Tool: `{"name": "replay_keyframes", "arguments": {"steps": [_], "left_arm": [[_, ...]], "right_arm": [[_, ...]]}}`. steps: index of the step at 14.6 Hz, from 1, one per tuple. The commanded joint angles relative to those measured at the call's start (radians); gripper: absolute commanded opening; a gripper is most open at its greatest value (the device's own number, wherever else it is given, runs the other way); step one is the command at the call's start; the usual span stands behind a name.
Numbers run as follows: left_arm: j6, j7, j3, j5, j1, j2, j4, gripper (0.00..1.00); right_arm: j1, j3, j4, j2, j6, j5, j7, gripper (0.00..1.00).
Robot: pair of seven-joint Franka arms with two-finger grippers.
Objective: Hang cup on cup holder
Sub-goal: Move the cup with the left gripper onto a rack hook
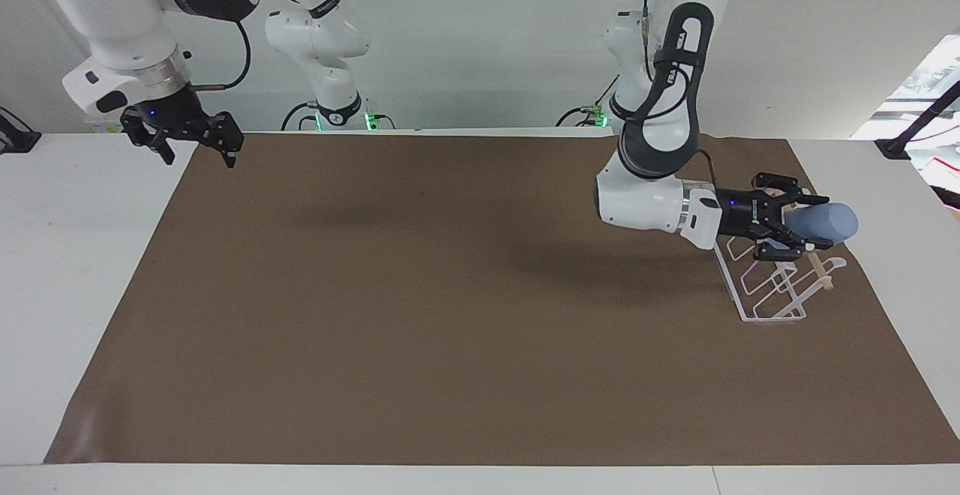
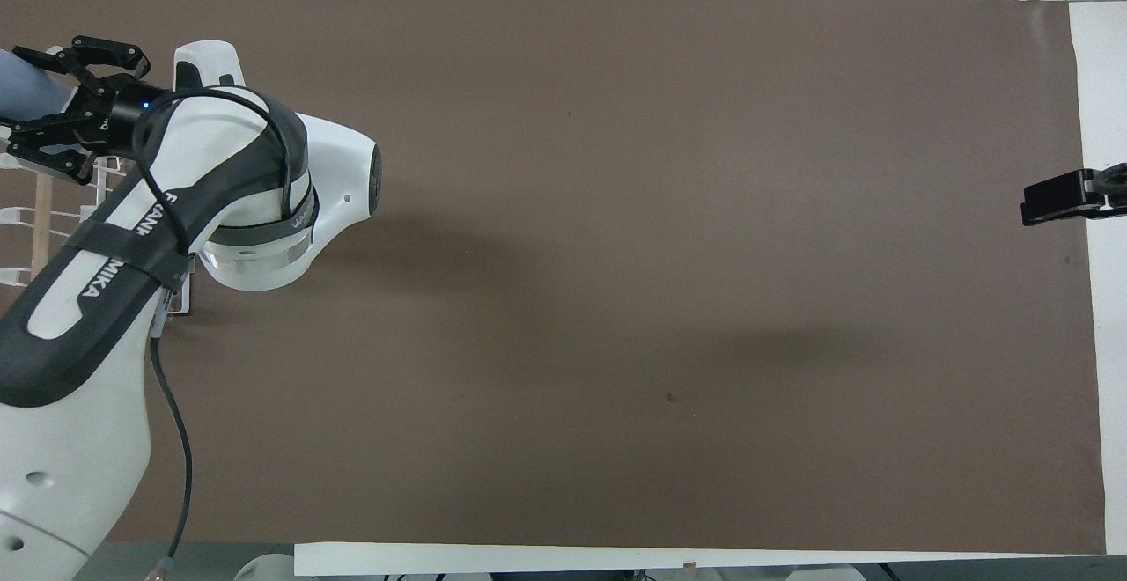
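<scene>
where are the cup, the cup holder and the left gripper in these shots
cup point(image 1: 829, 223), facing view, on its light-blue side wall
cup holder point(image 1: 772, 319), facing view, on the white wire base edge farthest from the robots
left gripper point(image 1: 799, 225), facing view, between its fingertips where they clamp the cup

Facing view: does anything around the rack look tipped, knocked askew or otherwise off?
Nothing stands out. The cup holder sits flat on the brown mat. The left gripper holds the cup on its side over the rack, not yet hung. The right gripper waits, open, over the mat's edge.
</scene>
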Motion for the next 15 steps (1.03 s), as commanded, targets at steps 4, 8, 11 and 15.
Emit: {"name": "replay_keyframes", "arguments": {"steps": [4, 8, 11, 15], "left_arm": [[-0.081, -0.144, -0.005, 0.055, 0.014, 0.079, 0.007, 0.00], [-0.080, -0.187, -0.006, 0.055, 0.029, 0.115, 0.006, 0.00], [-0.074, -0.204, -0.008, 0.042, 0.028, 0.115, 0.000, 0.00], [-0.069, -0.212, -0.010, 0.011, 0.029, 0.113, -0.014, 0.00]], "right_arm": [[-0.012, -0.014, 0.037, 0.015, -0.037, 0.003, 0.009, 0.99], [0.072, -0.083, 0.034, 0.021, -0.039, 0.014, 0.008, 0.99], [0.069, -0.085, 0.028, 0.015, -0.039, 0.017, 0.003, 0.99], [0.072, -0.088, 0.020, 0.014, -0.040, 0.040, 0.003, 0.99]]}}
